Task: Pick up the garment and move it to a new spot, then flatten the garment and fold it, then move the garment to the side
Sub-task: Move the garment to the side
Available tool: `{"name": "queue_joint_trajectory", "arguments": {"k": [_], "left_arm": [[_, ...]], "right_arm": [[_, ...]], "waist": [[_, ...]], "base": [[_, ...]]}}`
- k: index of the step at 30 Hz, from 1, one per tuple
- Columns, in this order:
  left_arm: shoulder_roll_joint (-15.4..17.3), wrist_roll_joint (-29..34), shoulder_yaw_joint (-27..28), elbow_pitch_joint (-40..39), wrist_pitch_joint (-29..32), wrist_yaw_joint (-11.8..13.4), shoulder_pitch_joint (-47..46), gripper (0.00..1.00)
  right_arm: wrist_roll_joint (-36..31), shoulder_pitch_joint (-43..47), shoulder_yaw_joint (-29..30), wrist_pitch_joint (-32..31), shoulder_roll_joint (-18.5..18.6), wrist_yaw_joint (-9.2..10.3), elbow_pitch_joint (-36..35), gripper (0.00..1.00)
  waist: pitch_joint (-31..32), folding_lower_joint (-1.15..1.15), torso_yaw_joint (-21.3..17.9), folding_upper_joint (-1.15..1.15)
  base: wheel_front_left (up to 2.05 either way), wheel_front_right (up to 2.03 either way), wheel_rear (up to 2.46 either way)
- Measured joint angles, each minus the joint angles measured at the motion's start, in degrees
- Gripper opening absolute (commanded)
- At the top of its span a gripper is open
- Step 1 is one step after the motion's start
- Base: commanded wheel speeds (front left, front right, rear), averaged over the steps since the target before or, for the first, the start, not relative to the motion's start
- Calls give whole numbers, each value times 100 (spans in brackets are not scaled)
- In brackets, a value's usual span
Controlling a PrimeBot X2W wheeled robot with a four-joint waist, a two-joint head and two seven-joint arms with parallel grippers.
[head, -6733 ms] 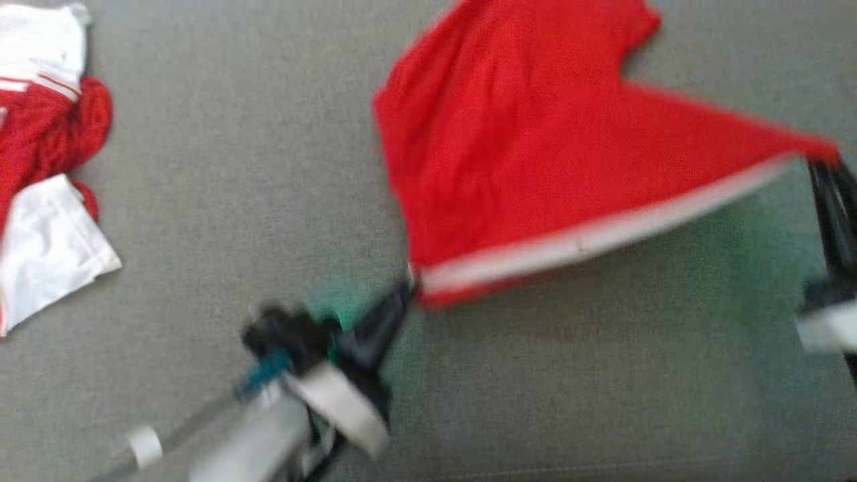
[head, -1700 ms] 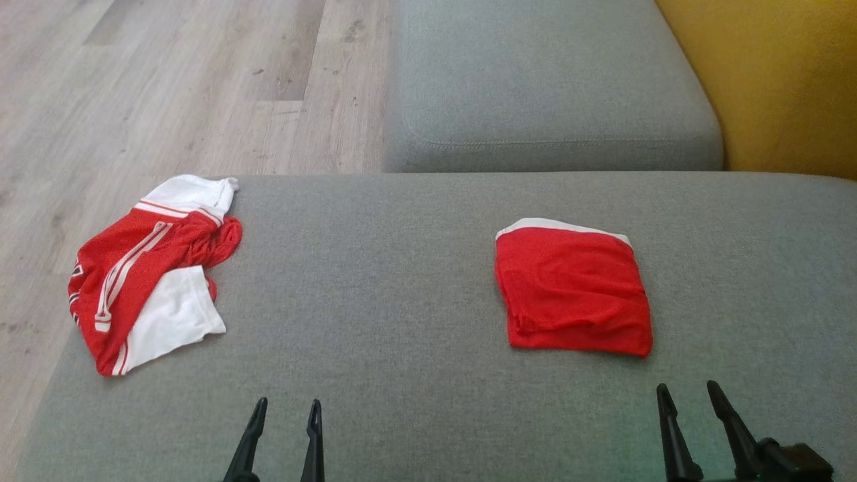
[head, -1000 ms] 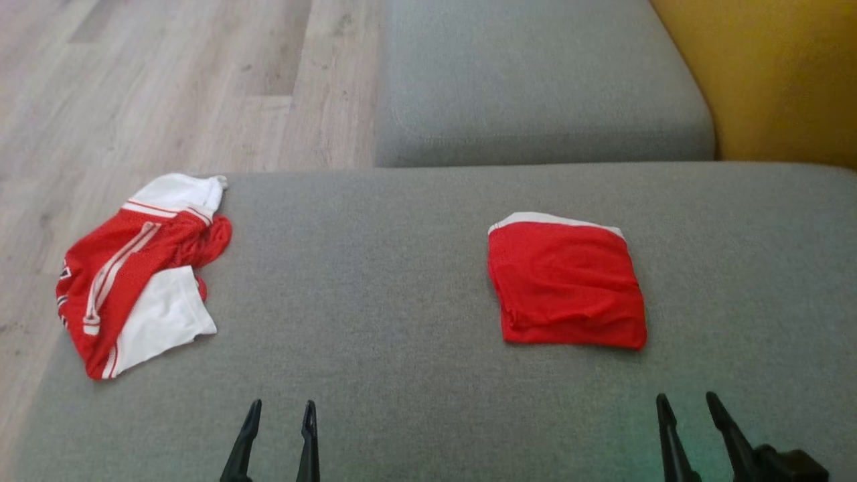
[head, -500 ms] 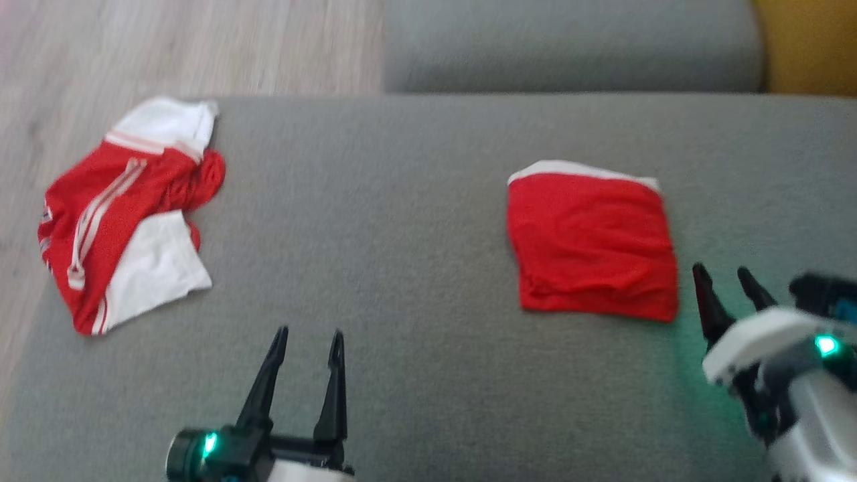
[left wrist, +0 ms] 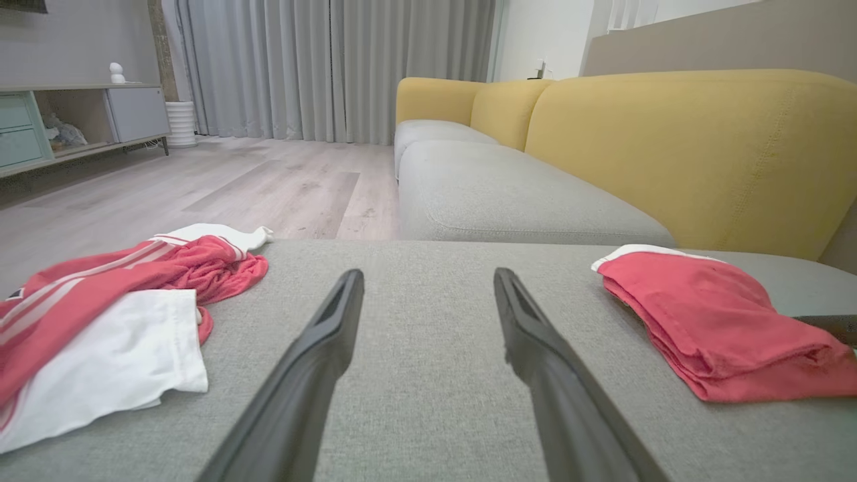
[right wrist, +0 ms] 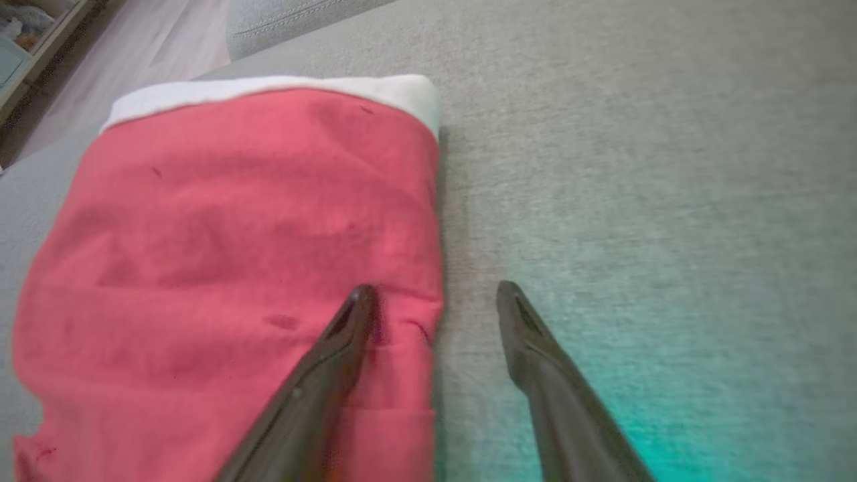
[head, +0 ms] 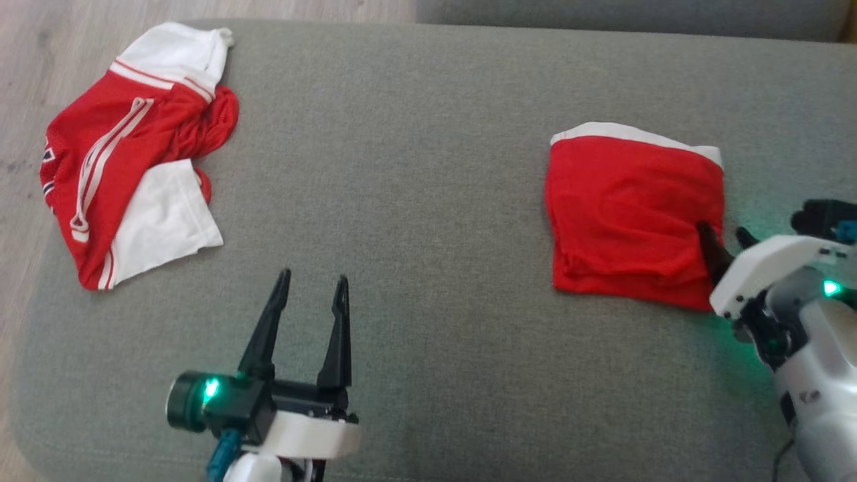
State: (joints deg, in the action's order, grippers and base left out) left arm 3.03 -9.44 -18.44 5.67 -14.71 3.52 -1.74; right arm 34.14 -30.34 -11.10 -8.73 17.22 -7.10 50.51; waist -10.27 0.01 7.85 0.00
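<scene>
The folded red garment (head: pixel 633 211) with a white band lies flat on the grey sofa seat (head: pixel 415 174), right of centre. My right gripper (head: pixel 723 235) is open and straddles the garment's right edge near its front corner: one finger over the red cloth, the other over bare seat. In the right wrist view the red garment (right wrist: pixel 234 268) spreads left of the open right gripper (right wrist: pixel 435 294). My left gripper (head: pixel 313 281) is open and holds nothing, well left of the garment over bare seat. The left wrist view has the folded garment (left wrist: pixel 710 321) at right and the open left gripper (left wrist: pixel 428 274).
A crumpled red-and-white garment (head: pixel 127 154) lies at the seat's far left, near the edge above the wooden floor (head: pixel 27 40). Another grey cushion (left wrist: pixel 509 201) and the yellow backrest (left wrist: pixel 703 147) lie beyond. A cabinet (left wrist: pixel 73 120) stands across the room.
The head camera has tilted down and closer. My right gripper has advanced onto the folded garment's right edge. The left gripper has moved a little forward. Both stay open.
</scene>
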Motion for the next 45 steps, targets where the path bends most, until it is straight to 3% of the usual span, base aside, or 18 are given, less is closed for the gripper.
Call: {"name": "queue_joint_trajectory", "arguments": {"k": [1, 6, 9, 11, 15, 22, 27, 31, 32, 33, 34, 39, 44, 45], "left_arm": [[0, 0, 12, -4, 0, 1, -49, 100], [-2, -2, 133, -47, 0, 46, -59, 100], [-1, -8, 193, -86, 0, 59, -56, 100], [-3, -7, 188, -194, 0, 60, -56, 100], [-3, -5, 175, -523, 0, 112, -189, 100], [-14, 2, -69, -792, -2, 121, -1004, 100], [-19, 32, -46, -822, -2, 120, -1182, 100], [-18, 35, 21, -878, -3, 119, -1240, 100], [-18, 37, 30, -873, -3, 119, -1246, 100], [-18, 59, 34, -859, -3, 102, -1257, 100], [-19, 81, 37, -843, -3, 100, -1277, 100], [-21, 111, 104, -759, -4, 96, -1389, 100], [-24, 241, 151, -593, -5, 49, -1321, 100], [-25, 256, 157, -538, -5, 47, -1204, 100]], "right_arm": [[54, -65, -52, -19, -19, 0, 62, 0], [407, -205, -339, -127, -11, 0, 116, 0], [419, -204, -542, -58, 198, 0, 49, 0], [419, -205, -598, -58, 511, 0, -33, 0], [345, -291, -517, -133, 1478, 0, -238, 0], [35, -660, 122, -314, 2843, 0, -656, 0], [-109, -570, 660, -510, 3529, 0, -948, 0], [-342, -356, 1131, -681, 3849, 0, -1313, 0], [-409, -289, 1284, -751, 3885, 0, -1360, 13], [-454, -237, 1416, -868, 3901, 0, -1388, 86], [-511, -169, 1570, -902, 3900, 0, -1426, 100], [-1027, 60, 1997, -1012, 3542, 0, -1939, 100], [-1415, 304, 1861, -1071, 2584, 0, -2393, 100], [-1481, 448, 1715, -920, 2197, 0, -2474, 100]], "waist": [[-23, 0, 17, 0], [-53, -1, -36, 0], [-87, -2, -149, 0], [-164, -2, -219, 0], [-502, -1, -343, 0], [-1302, 0, -518, 0], [-1716, 0, -582, 0], [-1884, 0, -638, 0], [-1912, 0, -653, 0], [-1932, 0, -662, 0], [-1946, 0, -666, 0], [-1828, -2, -646, 0], [-1439, -2, -605, 0], [-1220, -2, -586, 0]], "base": [[0, 0, 0], [0, 0, 0], [0, 0, 0], [0, 0, 0], [0, 0, 0], [0, 0, 0], [0, 0, 0], [0, 0, 0], [0, 0, 0], [0, 0, 0], [0, 0, 0], [0, 0, 0], [0, 0, 0], [0, 0, 0]]}}
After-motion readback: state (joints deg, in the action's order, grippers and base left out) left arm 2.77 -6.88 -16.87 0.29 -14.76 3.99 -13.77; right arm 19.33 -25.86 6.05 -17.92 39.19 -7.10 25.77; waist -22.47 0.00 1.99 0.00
